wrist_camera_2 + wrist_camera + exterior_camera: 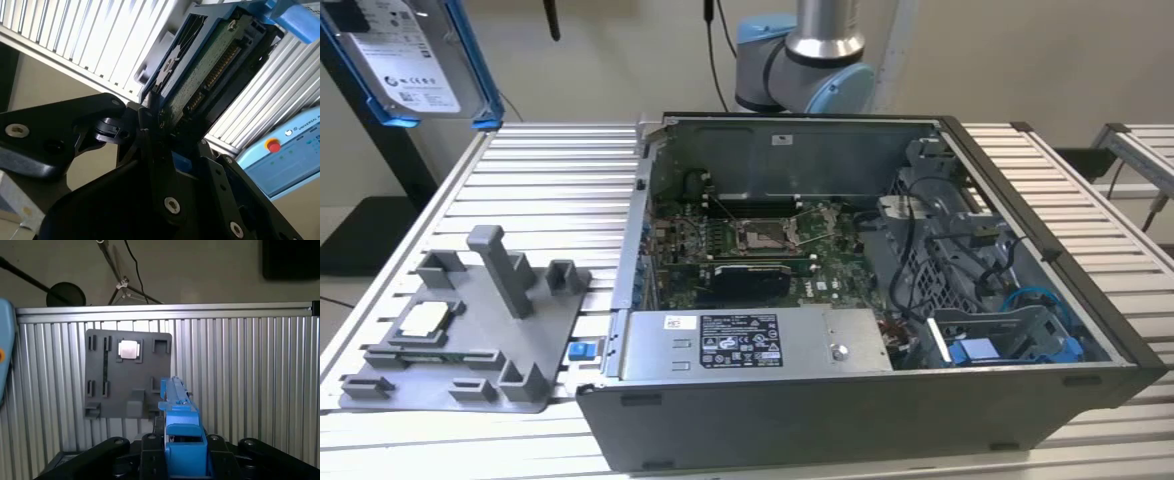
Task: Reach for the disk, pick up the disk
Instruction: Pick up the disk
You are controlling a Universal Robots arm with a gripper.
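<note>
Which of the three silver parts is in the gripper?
The disk, blue-framed, held aloft; the chip rests on the grey fixture, the power-supply box sits inside the case.

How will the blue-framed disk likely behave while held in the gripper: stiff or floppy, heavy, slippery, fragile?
Probably stiff: the disk is a metal slab in a blue bracket and shows no sag in the gripper, clamped at one end. Likely heavy for its size, so it might pivot in that hold. Its exposed circuit board looks fragile; better not knocked.
</note>
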